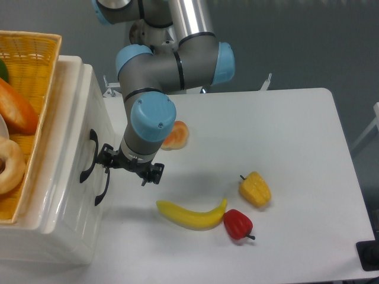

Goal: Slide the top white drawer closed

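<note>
The top white drawer [96, 112] sits pushed into the white cabinet, its glossy front about flush with the cabinet face and no gap into its inside showing. Its black arched handle [89, 155] faces the table. My gripper [129, 169] hangs below the blue wrist cap, right beside that front. Its fingers are spread, and the left fingertip [107, 162] is at the handle. Nothing is held between the fingers.
The lower drawer's black handle [102, 189] is just below. A yellow woven basket [37, 62] with food sits on top of the cabinet. On the table lie a banana [190, 214], a red pepper [237, 224], a yellow pepper [255, 188] and a bread roll [176, 135].
</note>
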Tool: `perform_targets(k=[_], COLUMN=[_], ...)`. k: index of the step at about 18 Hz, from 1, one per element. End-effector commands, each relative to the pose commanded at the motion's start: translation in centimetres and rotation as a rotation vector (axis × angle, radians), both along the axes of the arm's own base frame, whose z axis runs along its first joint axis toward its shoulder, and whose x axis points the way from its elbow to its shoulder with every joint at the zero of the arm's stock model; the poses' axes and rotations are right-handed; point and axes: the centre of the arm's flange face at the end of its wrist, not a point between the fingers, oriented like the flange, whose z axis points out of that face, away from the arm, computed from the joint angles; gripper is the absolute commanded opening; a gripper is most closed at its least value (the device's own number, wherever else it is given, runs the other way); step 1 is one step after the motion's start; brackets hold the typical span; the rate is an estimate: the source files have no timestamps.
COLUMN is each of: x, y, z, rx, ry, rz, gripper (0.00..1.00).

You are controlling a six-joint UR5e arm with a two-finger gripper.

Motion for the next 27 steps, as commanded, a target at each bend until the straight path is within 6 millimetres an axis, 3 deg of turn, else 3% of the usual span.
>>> perform_targets(k=[3, 5, 8, 12, 16, 21, 24, 27], x=[-1.3, -5.5, -8.6, -9.6, -12.8, -17.4, -21.1, -23.2], y=[-0.1, -1.5, -3.1, -4.7, -7.0, -11.4, -15.7, -18.9], z=[0.4, 1.9, 3.0, 4.2, 5.0, 5.3, 6.4, 7.4], rx=[0.013, 0.036, 0.047, -0.03, -0.061, -0.142, -0.136, -0.133], ry=[0.011, 0.032, 0.075, 0.208, 0.296, 0.364, 0.375, 0.386], rz=[0.008, 0.069, 0.079, 0.014, -0.109, -0.166, -0.214, -0.242], gripper=[1.0, 1.0, 1.0, 1.0, 1.0, 1.0, 1.0, 1.0])
